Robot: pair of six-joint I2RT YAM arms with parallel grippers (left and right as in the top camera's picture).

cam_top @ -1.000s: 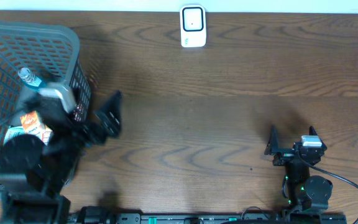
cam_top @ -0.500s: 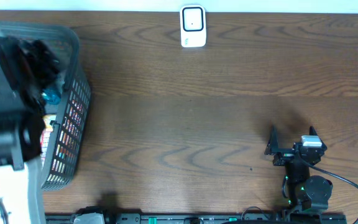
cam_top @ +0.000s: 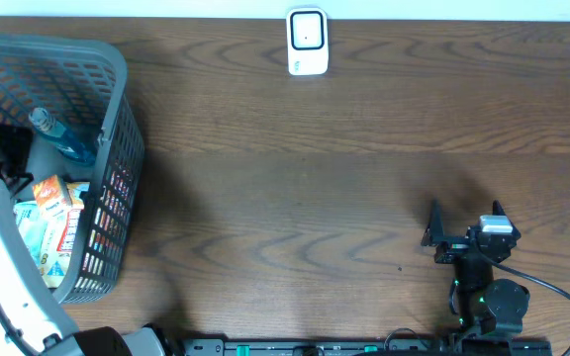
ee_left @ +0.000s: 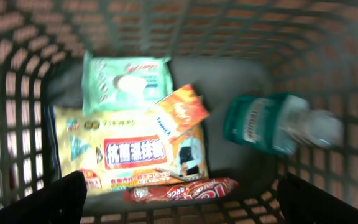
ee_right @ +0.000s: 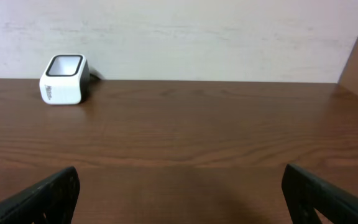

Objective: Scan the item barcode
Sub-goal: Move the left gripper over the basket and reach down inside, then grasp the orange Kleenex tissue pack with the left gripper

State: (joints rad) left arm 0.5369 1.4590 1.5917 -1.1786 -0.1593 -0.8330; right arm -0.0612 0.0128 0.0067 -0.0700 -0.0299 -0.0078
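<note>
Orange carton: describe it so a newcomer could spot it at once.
Find the grey mesh basket at the overhead view's left edge. Inside, the orange carton overlaps a corner of the big yellow packet, between the green wipes pack and the teal bottle. It is the only small orange box.

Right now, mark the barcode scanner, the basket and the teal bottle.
barcode scanner point(cam_top: 307, 40), overhead view, its top face.
basket point(cam_top: 119, 188), overhead view, its mesh side wall.
teal bottle point(ee_left: 257, 124), left wrist view, its labelled body.

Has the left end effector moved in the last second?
Yes. The left end effector swung left, from the table beside the basket's right wall to above the basket's inside.
</note>
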